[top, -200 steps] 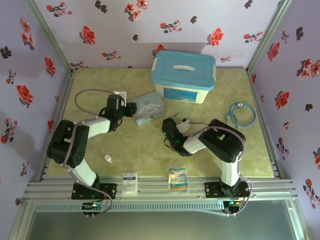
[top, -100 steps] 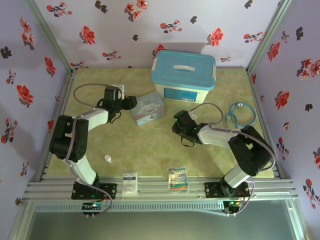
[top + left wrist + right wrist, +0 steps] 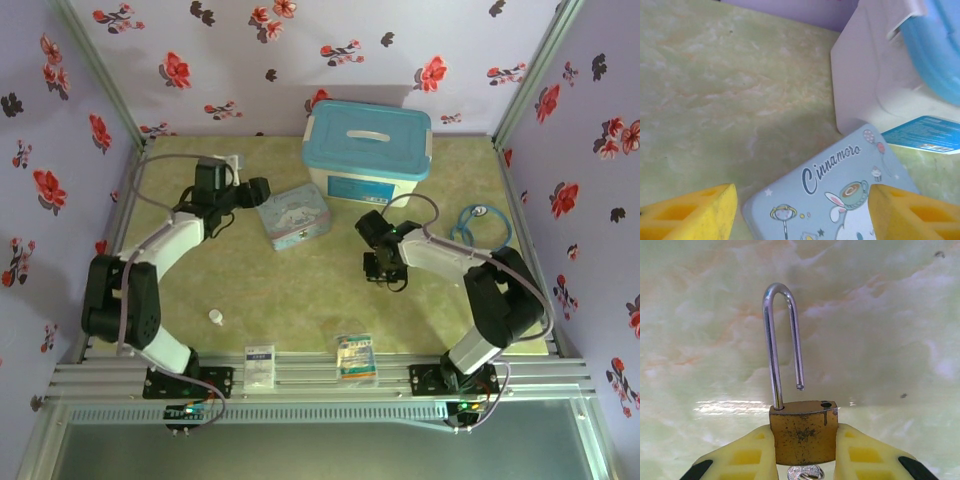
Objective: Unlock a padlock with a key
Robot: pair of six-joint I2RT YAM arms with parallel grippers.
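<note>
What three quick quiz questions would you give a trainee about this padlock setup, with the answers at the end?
1. True or false: the shackle of the padlock stands open, its free end out of the body.
2. What does the right gripper clamp? A a stethoscope; B the padlock; C a white cap.
3. Name the thing seen between the open fingers of the left gripper.
Key: 1 true. 2 B. 3 the blue tin.
</note>
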